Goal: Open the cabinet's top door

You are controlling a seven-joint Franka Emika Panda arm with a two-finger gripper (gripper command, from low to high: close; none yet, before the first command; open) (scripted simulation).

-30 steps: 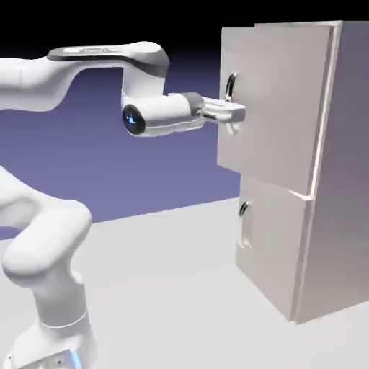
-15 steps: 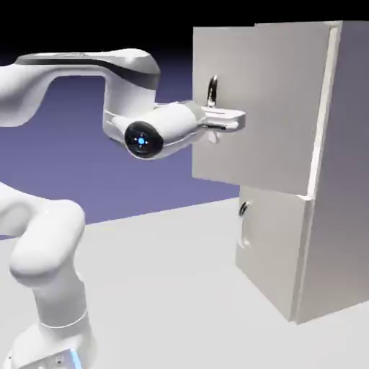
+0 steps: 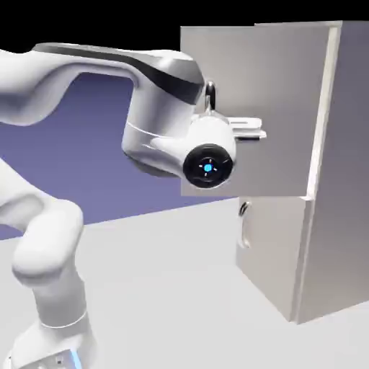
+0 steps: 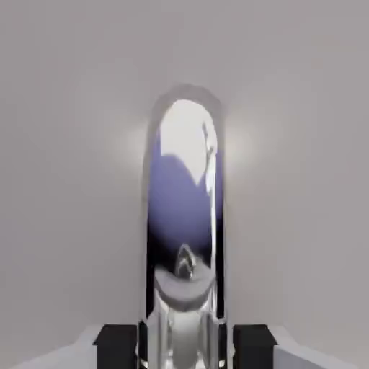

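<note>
- Exterior view: the top door (image 3: pixel 277 65) has swung farther out from the cabinet (image 3: pixel 353 180), so opening is well underway.
- Hand (image 4: pixel 184 346) grips the bar handle (image 4: pixel 184 202), fingertips on either side.
- Lower door (image 3: pixel 270 252) remains shut beneath.

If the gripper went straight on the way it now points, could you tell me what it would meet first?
Probably the top door's handle, already between its fingertips, then the door panel; exact depth is unclear.
</note>
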